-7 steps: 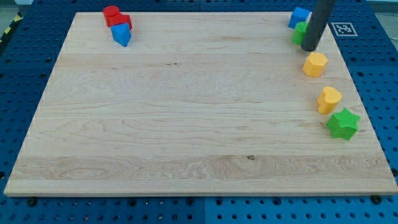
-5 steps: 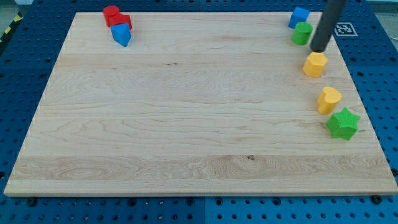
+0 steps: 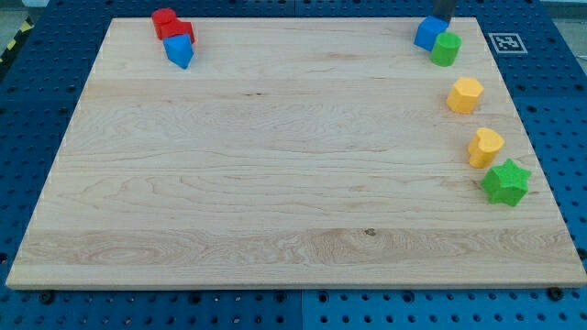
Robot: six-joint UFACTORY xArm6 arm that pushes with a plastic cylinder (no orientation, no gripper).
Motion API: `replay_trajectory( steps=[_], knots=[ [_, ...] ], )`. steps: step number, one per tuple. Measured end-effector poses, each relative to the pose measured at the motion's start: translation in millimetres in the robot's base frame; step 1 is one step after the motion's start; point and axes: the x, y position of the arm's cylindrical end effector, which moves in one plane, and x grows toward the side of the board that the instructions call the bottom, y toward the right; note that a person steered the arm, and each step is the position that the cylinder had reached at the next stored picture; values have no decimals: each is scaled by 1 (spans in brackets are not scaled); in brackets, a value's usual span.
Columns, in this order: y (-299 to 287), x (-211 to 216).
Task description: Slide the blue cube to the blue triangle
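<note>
The blue cube (image 3: 427,34) sits near the board's top right corner, touching the green cylinder (image 3: 446,49) at its lower right. Only a short piece of my dark rod shows at the view's top edge, and my tip (image 3: 444,17) is right at the cube's upper right side. The blue triangle (image 3: 180,52) lies far off at the top left, against a red block (image 3: 182,30) with a red cylinder (image 3: 164,19) beside it.
Down the right side of the wooden board (image 3: 275,183) lie a yellow hexagonal block (image 3: 465,94), a yellow heart-like block (image 3: 485,146) and a green star (image 3: 505,182).
My rod has moved from beside the green cylinder up to the view's top edge, behind the blue cube. The blue cube has shifted slightly left and down. The other blocks have not moved.
</note>
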Motion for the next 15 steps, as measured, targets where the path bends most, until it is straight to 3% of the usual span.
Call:
replay_trajectory(
  steps=[8, 13, 15],
  knots=[
    [3, 49],
    [-97, 54],
    [-164, 57]
  ],
)
